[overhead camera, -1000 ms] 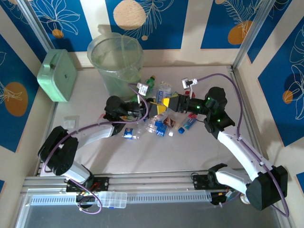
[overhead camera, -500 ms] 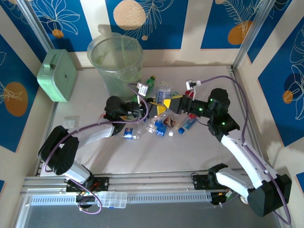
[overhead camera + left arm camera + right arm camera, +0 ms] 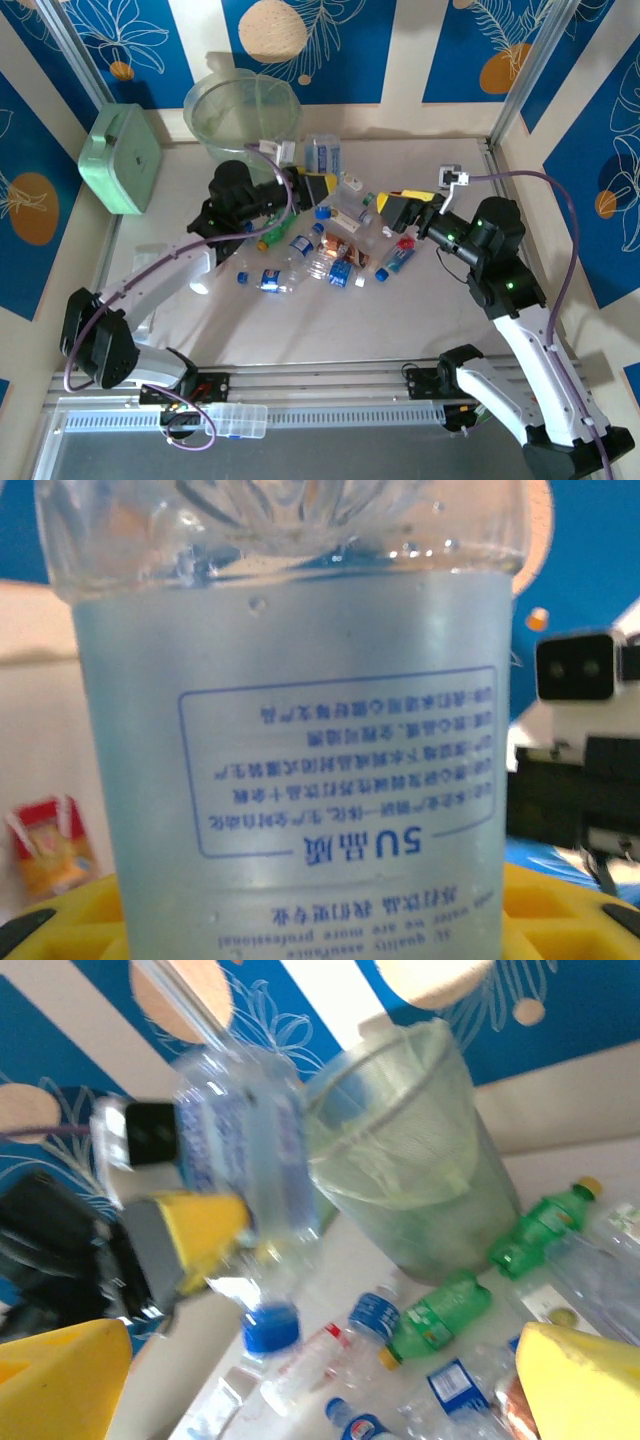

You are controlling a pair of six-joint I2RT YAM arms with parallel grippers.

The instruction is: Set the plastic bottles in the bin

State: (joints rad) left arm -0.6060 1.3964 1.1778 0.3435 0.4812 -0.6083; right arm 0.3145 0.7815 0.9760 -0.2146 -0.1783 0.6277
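We've got the left gripper up in the air with its yellow fingers closed partway round a clear bottle — a firm hold across the body. From the left wrist, the bottle's pale label with blue print reads upside down, with the ribbed base at the top. The right wrist view catches that bottle blurred, blue cap at its lower end, level with the rim of the bin and just beside it, not over the opening. From above, the bin stands at the far side of the table, and the held bottle hangs just to the right of its rim.

Over to the right gripper — its jaws stand wide apart with nothing between them, raised above the table to the right of the pile. The remaining bottles lie scattered on the table between the two arms, a green bottle among them. A mint-green box leans at the left wall, well apart from the pile.
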